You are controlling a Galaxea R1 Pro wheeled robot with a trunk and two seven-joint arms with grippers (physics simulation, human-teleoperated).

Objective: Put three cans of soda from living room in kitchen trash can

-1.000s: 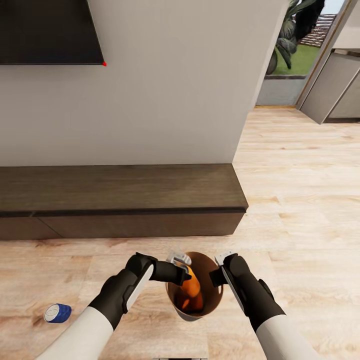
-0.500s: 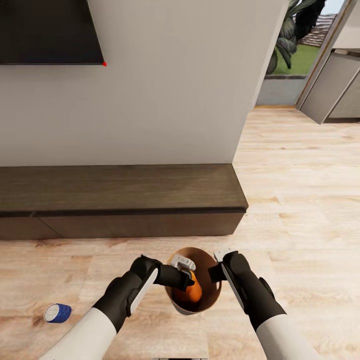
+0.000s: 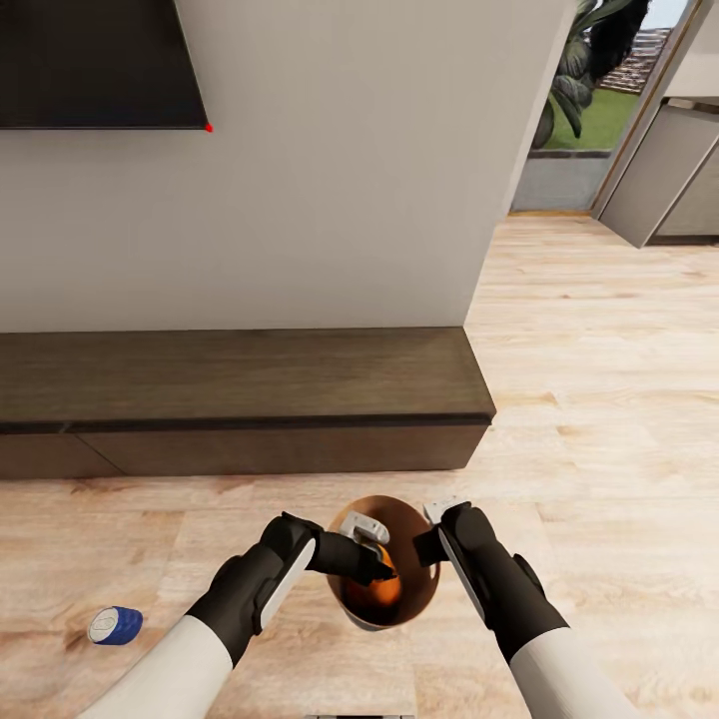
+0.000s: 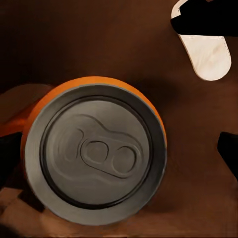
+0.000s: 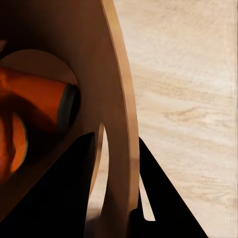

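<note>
The trash can (image 3: 411, 521) hangs just above the floor, its rim (image 5: 118, 99) pinched between the fingers of my right gripper (image 3: 431, 536) beside the slot handle. My left gripper (image 3: 369, 547) reaches down into the bin and stands open. One finger (image 4: 229, 154) is well clear of an orange soda can (image 4: 94, 151), whose silvery top faces the left wrist camera. A second orange can (image 5: 37, 96) lies on its side in the bin. The blue soda can (image 3: 115, 625) lies on the plank floor to the left, beyond my left arm.
A long dark wooden bench (image 3: 240, 394) runs along the wall ahead, under a black screen (image 3: 95, 60). The pale plank floor (image 3: 599, 379) stretches to the right toward a doorway with plants (image 3: 584, 60) and grey cabinets (image 3: 669, 170).
My left gripper has dipped lower into the bin, and the orange can is still upright in the bin. The bin and right gripper have shifted slightly up and left.
</note>
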